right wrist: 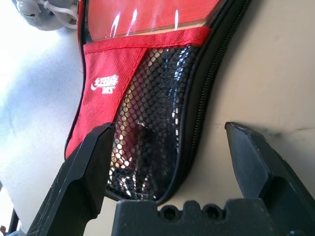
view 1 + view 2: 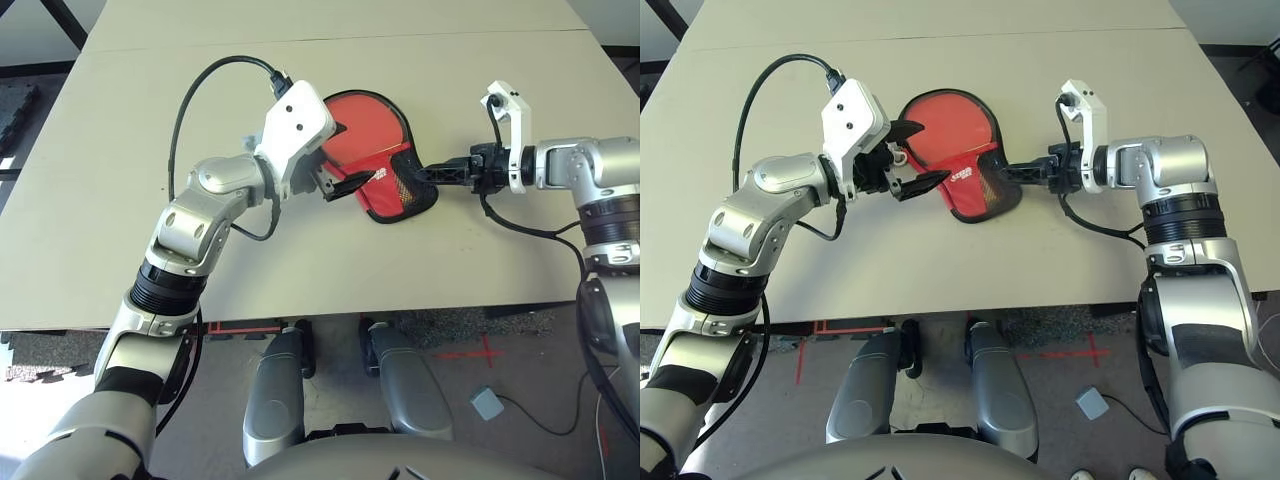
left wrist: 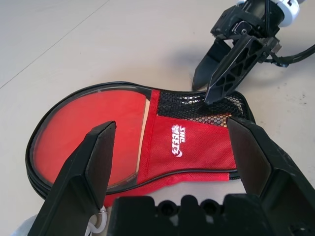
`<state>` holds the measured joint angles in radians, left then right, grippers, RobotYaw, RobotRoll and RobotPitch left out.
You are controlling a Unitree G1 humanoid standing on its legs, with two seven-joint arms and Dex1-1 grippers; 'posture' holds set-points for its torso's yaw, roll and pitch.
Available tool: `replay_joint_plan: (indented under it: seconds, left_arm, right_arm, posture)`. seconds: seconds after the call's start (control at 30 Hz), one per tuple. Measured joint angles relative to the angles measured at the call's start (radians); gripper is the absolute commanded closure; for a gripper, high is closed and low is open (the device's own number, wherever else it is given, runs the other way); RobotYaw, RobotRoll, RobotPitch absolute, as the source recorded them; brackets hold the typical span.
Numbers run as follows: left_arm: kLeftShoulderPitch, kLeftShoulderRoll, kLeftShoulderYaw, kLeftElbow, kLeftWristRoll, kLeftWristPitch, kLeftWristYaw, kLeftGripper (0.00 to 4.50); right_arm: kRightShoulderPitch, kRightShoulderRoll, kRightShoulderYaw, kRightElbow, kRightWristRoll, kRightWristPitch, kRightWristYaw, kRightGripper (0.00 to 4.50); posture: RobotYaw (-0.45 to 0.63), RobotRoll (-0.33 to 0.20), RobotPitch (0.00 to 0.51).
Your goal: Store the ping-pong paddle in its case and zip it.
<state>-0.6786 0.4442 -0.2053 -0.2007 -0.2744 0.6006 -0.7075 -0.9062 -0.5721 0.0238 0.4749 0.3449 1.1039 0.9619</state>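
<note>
The case (image 2: 385, 160) lay flat mid-surface (image 2: 120, 180) between both arms, with the ping-pong paddle (image 3: 88, 132) already inside it, red face showing through the clear window and a sliver of wood at the pocket edge. Left tool (image 2: 902, 158) sat at the case's left edge, fingers spread wide, holding nothing. Right tool (image 2: 425, 172) was at the handle-end on the right, likewise fully spread and empty, one fingertip close over the mesh pocket (image 1: 147, 132); contact there could not be told. Main risk, as I judged it: soft fabric would bunch or slide on the smooth beige surface when the zipper was pulled, unless one tool pinned it. A black finger could also snag the open mesh or shove the case round. Zip pull was not clearly visible, so a grab could miss it. Materials: woven red fabric, black zipper (image 1: 204, 93) edging with fine teeth, glossy window, white logo (image 3: 178, 140), grey plush charm (image 1: 37, 10) at the left edge.
</note>
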Motion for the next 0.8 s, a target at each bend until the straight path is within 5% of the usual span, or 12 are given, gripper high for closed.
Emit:
replay_joint_plan:
  seconds: [0.37, 0.5, 0.77, 0.8]
  left_arm:
    - [0.0, -0.006, 0.0, -0.001, 0.0, 0.0, 0.0, 0.0]
    - [0.003, -0.006, 0.0, -0.007, 0.001, 0.0, 0.0, 0.0]
    - [0.013, -0.004, 0.0, -0.019, 0.001, 0.001, 0.0, 0.0]
    - [0.016, -0.005, 0.0, -0.019, 0.002, 0.001, 0.0, 0.0]
  right_arm:
    - [-0.007, 0.047, -0.035, -0.006, 0.029, 0.048, -0.074, 0.22]
    - [-0.009, 0.047, -0.036, -0.001, 0.037, 0.077, -0.083, 1.29]
    - [0.022, 0.013, -0.036, -0.063, 0.08, 0.168, -0.082, 4.41]
    - [0.03, 0.008, -0.036, -0.086, 0.09, 0.187, -0.082, 4.47]
  posture:
    - [0.06, 0.0, 0.253]
    - [0.06, 0.0, 0.256]
    - [0.05, 0.0, 0.261]
    - [0.05, 0.0, 0.261]
